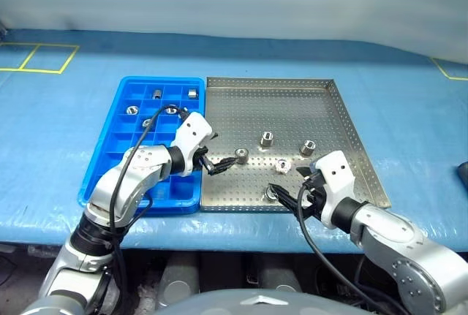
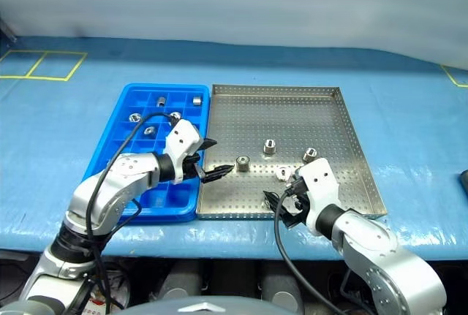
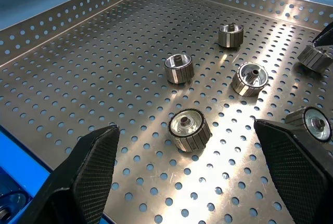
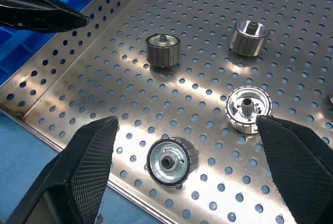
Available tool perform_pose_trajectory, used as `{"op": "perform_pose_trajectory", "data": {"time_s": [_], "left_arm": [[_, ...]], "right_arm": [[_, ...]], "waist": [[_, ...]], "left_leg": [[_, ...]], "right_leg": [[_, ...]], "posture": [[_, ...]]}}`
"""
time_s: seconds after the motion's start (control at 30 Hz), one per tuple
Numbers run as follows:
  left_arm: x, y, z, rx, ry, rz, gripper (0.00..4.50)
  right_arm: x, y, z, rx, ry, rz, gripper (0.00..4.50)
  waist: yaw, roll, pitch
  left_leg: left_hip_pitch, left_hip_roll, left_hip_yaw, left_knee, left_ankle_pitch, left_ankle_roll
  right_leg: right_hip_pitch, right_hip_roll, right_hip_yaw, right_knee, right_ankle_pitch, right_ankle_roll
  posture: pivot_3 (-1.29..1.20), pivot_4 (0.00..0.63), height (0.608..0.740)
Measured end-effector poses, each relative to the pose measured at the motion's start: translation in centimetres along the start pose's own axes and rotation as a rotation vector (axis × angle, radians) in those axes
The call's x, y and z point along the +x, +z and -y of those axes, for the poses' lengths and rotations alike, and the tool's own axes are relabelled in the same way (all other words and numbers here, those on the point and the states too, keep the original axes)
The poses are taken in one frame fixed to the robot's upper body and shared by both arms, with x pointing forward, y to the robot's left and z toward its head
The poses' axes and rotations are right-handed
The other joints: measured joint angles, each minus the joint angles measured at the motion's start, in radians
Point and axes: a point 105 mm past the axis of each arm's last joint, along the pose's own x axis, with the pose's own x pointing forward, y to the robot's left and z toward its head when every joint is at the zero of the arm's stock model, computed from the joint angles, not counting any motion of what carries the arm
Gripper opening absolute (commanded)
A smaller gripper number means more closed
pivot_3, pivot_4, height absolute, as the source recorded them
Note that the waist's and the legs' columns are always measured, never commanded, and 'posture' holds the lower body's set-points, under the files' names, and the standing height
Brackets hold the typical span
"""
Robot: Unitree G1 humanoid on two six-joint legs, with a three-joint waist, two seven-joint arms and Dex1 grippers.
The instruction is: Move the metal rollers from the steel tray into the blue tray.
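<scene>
Your blue tray (image 1: 117,156) runs lengthwise away from you, rollers in its far compartments. The left tool (image 1: 217,165), fingers apart and empty, points at a roller (image 1: 241,156) standing upright in the steel tray (image 1: 333,103). The right tool (image 1: 289,196), also spread, hovers over a near-rim roller (image 4: 172,161), hole facing up.

I'm seeing the blue tray (image 1: 110,156) sitting left of, touching, the steel tray (image 1: 292,103); five metal rollers (image 1: 267,139) lying in the blue one, six in the steel one.
</scene>
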Motion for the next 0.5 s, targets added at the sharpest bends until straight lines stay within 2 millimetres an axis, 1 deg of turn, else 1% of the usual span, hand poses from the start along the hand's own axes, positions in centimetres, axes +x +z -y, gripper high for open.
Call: {"op": "perform_pose_trajectory", "data": {"time_s": [0.5], "left_arm": [[-0.04,0.03,0.42,0.020,-0.040,0.001,4.50]], "right_arm": [[0.06,-0.08,0.05,-0.003,-0.013,-0.002,4.49]], "waist": [[0.004,0.000,0.000]], "left_leg": [[0.000,0.000,0.000,0.000,0.000,0.000]], "right_leg": [[0.000,0.000,0.000,0.000,0.000,0.000]], "posture": [[0.06,0.150,0.740]]}}
